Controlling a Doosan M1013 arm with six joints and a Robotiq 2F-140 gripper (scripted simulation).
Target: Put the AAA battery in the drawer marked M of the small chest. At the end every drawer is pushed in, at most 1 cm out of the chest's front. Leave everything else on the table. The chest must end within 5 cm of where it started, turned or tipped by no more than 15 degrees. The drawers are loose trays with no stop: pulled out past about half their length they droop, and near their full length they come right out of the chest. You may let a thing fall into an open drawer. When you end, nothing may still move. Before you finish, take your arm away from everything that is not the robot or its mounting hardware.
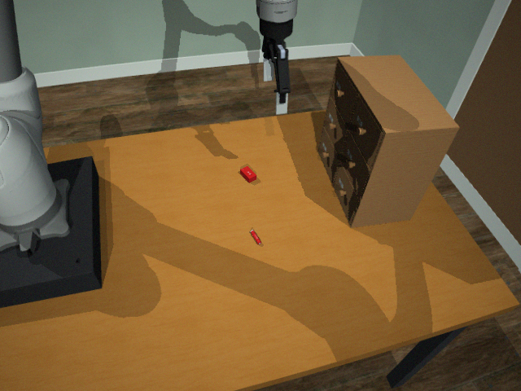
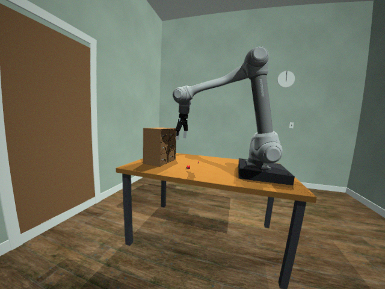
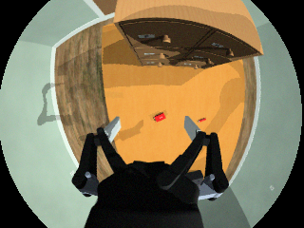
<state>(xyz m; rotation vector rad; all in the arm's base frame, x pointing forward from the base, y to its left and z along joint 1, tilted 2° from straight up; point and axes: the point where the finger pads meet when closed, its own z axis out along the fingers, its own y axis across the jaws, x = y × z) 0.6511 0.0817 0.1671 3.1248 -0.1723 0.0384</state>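
The AAA battery, a thin red cylinder, lies on its side on the table. The small chest stands upright on the table, its front in shadow with two columns of three knobbed drawers. All drawers look pushed in. The label letters are too small and dark to read, so I cannot tell which drawer is M. My gripper is open and empty. It hangs high above the table, in front of the chest, well away from the battery.
A red block-shaped thing with small light marks lies on the table near the battery. The arm's black base stands at the opposite end from the chest. The chest's knobs stick out of its front.
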